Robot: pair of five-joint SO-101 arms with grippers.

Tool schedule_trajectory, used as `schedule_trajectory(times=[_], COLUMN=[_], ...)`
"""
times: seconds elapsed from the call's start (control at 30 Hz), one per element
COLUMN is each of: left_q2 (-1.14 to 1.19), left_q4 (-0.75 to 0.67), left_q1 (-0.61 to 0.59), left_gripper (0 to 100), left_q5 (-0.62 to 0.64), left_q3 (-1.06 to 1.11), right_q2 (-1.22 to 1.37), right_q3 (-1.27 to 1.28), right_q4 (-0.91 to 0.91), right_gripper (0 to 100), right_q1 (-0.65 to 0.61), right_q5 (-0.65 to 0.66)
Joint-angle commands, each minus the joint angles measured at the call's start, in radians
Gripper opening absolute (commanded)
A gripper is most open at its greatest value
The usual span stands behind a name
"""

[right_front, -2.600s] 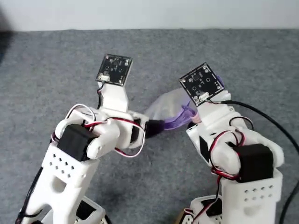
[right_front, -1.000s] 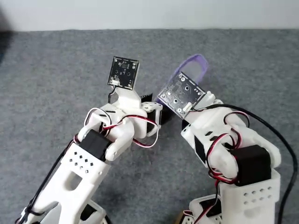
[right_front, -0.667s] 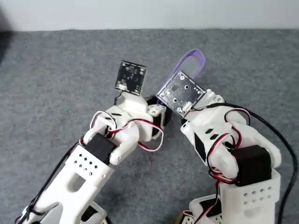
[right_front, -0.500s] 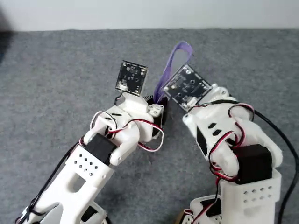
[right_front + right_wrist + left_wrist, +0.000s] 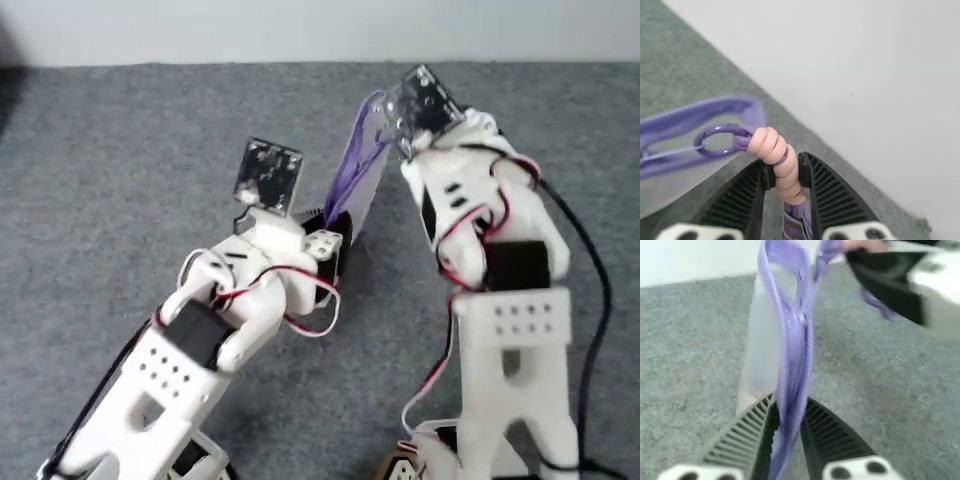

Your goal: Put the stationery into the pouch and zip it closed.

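Hiding much of the action in the high view, the left arm (image 5: 225, 315) and right arm (image 5: 485, 230) crowd over the grey, felt-like mat (image 5: 120, 200). The left claw (image 5: 340, 222) shows only as a black tip at the near end of the pouch (image 5: 368, 185), and the right arm's camera board (image 5: 420, 98) covers the pouch's far end. The pouch is stretched between the two arms, slanting from near left to far right. It is thin clear film with a purple zip (image 5: 350, 165) along one edge, and whether stationery lies inside is too hard to make out. In the left wrist view, the left claw's ribbed black fingers (image 5: 752, 427) are pressed together on the zip's woven tape, pinching the pouch, and the frame edge cuts off the tape's near end. Frosted film hangs beside the tape. Farther off, the right claw (image 5: 887, 272) is a dark blur with a speck of pink at its tip. In the right wrist view, the right claw's ribbed fingers (image 5: 737, 197) squeeze a pink, coiled, rubbery pull (image 5: 775, 155), which is linked by a small purple ring (image 5: 715, 140) to the zip. The zip is blurred there and runs out of frame, so how far it is closed I cannot tell. Behind stands a plain white wall (image 5: 865, 75).
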Motion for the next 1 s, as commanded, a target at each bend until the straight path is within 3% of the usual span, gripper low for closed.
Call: schedule_trajectory(times=[0.0,0.33,0.53,0.97], left_q2=[-0.104,-0.25,-0.288,-0.308], left_q4=[0.026,0.026,0.095,0.12], left_q1=[0.005,0.005,0.005,0.003], left_gripper=[1,1,1,1], left_q5=[-0.003,-0.003,-0.003,-0.003], left_q3=[0.038,0.159,0.171,0.173], right_q2=[0.059,0.248,0.398,0.443], right_q3=[-0.025,-0.025,-0.025,-0.038], right_q4=[-0.148,-0.351,-0.518,-0.533], right_gripper=[0.8,0.8,0.8,0.8], right_q1=[0.081,0.157,0.234,0.274], right_q5=[0.012,0.017,0.097,0.092])
